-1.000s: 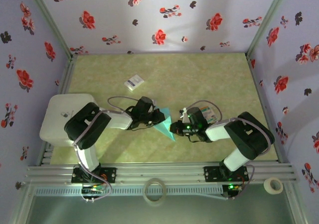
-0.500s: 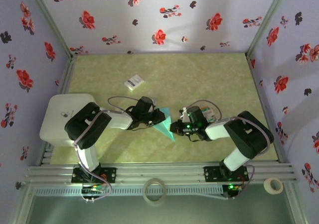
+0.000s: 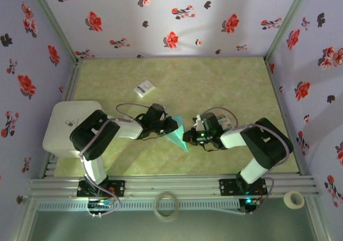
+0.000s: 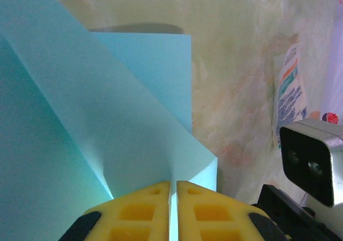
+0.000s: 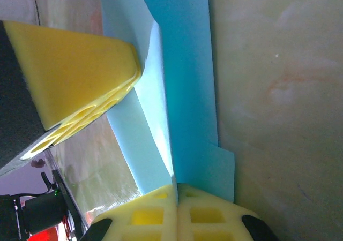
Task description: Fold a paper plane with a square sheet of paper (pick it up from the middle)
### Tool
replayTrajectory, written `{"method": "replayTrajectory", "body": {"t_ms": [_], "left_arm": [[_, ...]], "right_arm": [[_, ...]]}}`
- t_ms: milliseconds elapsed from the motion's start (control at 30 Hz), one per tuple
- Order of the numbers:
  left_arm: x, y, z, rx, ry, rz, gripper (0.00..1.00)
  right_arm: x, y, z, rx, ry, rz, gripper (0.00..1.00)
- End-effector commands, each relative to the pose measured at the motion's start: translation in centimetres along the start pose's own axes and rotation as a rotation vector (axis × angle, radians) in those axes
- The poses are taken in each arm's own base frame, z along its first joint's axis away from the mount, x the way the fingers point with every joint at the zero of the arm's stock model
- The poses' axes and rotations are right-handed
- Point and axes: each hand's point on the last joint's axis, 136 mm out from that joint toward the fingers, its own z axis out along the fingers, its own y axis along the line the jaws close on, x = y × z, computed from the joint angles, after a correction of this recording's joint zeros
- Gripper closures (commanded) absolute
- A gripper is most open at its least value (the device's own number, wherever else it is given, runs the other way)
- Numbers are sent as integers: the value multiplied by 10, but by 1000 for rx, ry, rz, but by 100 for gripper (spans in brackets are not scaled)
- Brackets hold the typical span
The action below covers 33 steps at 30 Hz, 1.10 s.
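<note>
The thin teal paper sheet (image 3: 177, 133), already folded to a narrow pointed shape, is near the middle of the green surface (image 3: 225, 80), closer to its near edge. The jaws of the left arm (image 3: 126, 128) are slightly open at the paper and those of the right arm (image 3: 236, 139) are closed on a folded edge. The final wing folds probably remain.

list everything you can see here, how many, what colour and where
folded teal paper: 1, teal, table centre, between the two grippers
white card: 1, white, on the table beyond the left arm
printed card: 1, multicoloured, on the table by the right arm's wrist
white box: 1, white, left edge of the table
tape roll: 1, white, front ledge, right
tape ring: 1, pale, front ledge, centre
left gripper: 1, yellow fingers, slightly open at the folded teal paper
right gripper: 1, yellow fingers, shut on the folded teal paper
</note>
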Motion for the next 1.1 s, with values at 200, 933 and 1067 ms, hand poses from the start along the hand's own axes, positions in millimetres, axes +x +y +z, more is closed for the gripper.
{"method": "replayTrajectory", "body": {"t_ms": [200, 933, 1067], "left_arm": [[-1, 12, 12, -33, 25, -13, 93], [9, 35, 17, -87, 64, -39, 94], [9, 37, 16, -88, 63, -42, 94]], "right_arm": [[8, -37, 6, 139, 13, 63, 93], [17, -11, -4, 71, 56, 32, 74], [24, -12, -8, 85, 66, 34, 75]]}}
